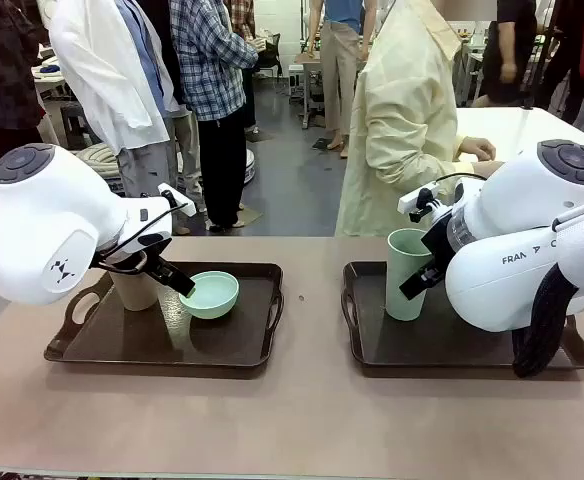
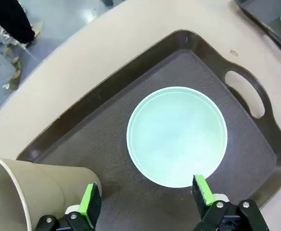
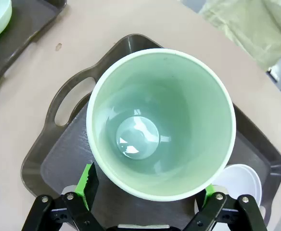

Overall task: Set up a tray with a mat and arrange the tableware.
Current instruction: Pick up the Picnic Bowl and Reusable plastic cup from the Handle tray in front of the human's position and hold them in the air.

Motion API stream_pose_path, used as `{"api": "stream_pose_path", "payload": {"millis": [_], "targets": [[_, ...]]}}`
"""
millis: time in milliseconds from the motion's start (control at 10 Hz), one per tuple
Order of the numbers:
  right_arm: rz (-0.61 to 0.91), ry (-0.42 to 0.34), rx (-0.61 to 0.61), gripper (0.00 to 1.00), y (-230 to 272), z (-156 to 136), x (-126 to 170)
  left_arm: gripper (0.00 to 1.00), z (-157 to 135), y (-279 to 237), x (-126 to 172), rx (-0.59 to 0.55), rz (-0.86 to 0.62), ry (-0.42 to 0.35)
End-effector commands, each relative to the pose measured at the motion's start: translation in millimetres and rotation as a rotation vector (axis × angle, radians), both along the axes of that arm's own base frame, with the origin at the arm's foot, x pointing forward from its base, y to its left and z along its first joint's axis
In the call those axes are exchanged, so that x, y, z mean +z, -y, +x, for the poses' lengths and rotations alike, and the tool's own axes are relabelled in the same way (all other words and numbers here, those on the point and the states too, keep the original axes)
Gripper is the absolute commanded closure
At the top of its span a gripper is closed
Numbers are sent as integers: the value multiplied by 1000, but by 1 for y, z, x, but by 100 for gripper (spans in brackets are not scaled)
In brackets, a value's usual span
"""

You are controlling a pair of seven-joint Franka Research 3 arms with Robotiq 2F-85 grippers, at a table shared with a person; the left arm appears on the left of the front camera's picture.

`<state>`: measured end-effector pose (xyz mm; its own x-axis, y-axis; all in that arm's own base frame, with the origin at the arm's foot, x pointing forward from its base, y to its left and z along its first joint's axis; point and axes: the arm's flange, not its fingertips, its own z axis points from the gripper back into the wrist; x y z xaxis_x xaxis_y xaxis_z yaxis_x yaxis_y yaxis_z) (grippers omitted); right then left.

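Observation:
A dark brown tray (image 1: 92, 350) on the left carries a textured dark mat (image 2: 107, 144), a tan cup (image 1: 132, 290) and a mint green bowl (image 1: 210, 295). My left gripper (image 1: 184, 288) hangs open just over the bowl's (image 2: 176, 135) near rim, with the tan cup (image 2: 30, 192) beside its left finger (image 2: 90, 199). A second tray (image 1: 372, 355) on the right holds a pale green cup (image 1: 404, 272) and a pale white bowl (image 3: 239, 180). My right gripper (image 3: 147, 190) is open, its green pads on either side of the green cup's (image 3: 162, 125) near rim.
Both trays lie on a beige table (image 1: 302, 420) with bare room in front of and between them. A person in a pale yellow gown (image 1: 402, 120) stands at the far side, with one hand resting on a white table behind. Other people stand farther back.

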<state>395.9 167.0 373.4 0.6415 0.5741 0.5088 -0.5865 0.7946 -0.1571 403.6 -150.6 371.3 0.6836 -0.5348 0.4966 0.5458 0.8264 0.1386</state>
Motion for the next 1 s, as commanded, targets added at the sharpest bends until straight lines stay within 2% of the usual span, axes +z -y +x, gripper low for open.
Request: {"api": "stream_pose_path", "payload": {"millis": [0,900], "targets": [[0,0,0,0,0,0,0,0,0,0,0,0,0,0],[0,0,0,0,0,0,0,0,0,0,0,0,0,0]]}}
